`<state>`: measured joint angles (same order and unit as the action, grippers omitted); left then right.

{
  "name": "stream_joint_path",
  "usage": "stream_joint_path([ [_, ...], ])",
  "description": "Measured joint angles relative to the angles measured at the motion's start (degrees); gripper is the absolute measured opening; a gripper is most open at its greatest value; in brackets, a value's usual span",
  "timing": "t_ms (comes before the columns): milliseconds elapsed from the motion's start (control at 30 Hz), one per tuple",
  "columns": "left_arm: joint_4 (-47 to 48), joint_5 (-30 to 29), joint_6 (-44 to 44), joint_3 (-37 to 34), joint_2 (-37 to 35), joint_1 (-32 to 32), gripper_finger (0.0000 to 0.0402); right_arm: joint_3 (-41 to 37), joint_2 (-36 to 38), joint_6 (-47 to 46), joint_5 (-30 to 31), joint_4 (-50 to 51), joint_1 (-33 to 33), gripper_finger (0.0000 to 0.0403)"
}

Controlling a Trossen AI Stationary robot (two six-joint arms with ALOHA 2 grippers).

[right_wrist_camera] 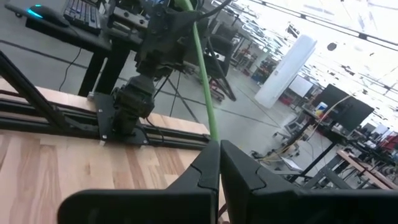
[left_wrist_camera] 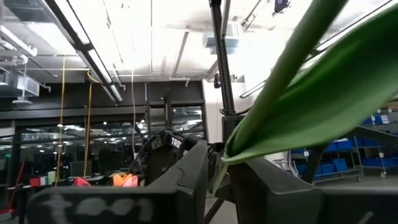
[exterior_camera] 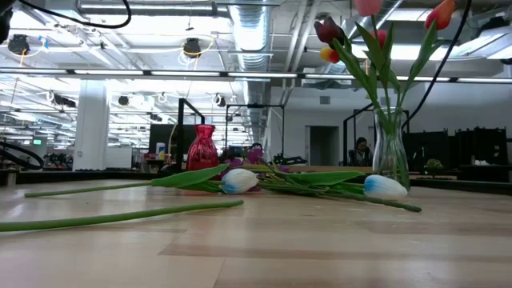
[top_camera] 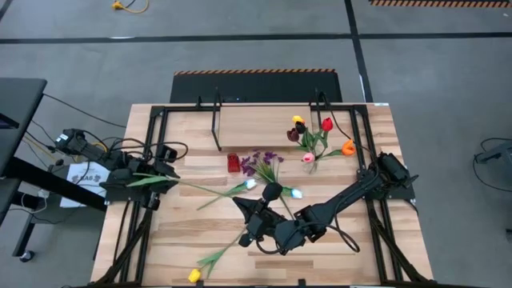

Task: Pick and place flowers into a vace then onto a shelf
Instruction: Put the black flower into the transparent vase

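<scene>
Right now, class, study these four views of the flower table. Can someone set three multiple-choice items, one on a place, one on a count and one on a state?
1. The glass vase of tulips stands
A. on the shelf
B. on the tabletop
C. on the floor

2. How many white tulips lie flat on the tabletop?
A. none
B. four
C. two

3. The left gripper is
A. shut on a leafy stem
B. open above the shelf
C. holding the red vase

Answers:
1 B, the high view shows its base on the planks in front of the shelf.
2 C, the low view shows two white heads lying down.
3 A, the left wrist view shows the stem between its fingers. The right gripper pinches the same stem.
</scene>
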<state>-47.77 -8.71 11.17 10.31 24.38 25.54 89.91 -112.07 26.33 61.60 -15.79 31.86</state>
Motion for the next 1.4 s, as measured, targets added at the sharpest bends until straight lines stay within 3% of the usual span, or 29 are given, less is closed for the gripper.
stream_joint_path([
  [167, 0.88, -1.61, 1.20, 0.00, -0.02, 0.00, 0.0007, -0.02, 0.00, -2.63, 0.02, 0.82, 0.00, 0.0000],
  [333, 4.97, -0.71, 1.87, 0.02, -0.11, 0.00, 0.0003, -0.02, 0.00, -3.89, -0.03, 0.90, 0.11, 0.0014],
  [667, 21.86, 1.60, 0.87, 0.39, 0.40, 0.00, 0.0001, -0.02, 0.00, -8.49, -0.28, 0.79, -0.15, 0.0087],
  [767, 27.02, 4.18, -0.23, 2.74, 1.85, -0.02, 0.0001, -0.02, 0.02, -10.78, -3.24, 2.37, -0.65, 0.0101],
  [1000, 29.59, 4.79, -1.40, 6.30, 12.74, -0.02, 0.0000, -0.02, -0.20, -18.59, -16.45, 6.43, -2.72, 0.0121],
  [1400, 28.33, 3.28, -2.44, 18.65, 36.39, -0.02, 0.0000, 0.10, -2.56, -19.25, -21.05, 5.85, -3.12, 0.0132],
])
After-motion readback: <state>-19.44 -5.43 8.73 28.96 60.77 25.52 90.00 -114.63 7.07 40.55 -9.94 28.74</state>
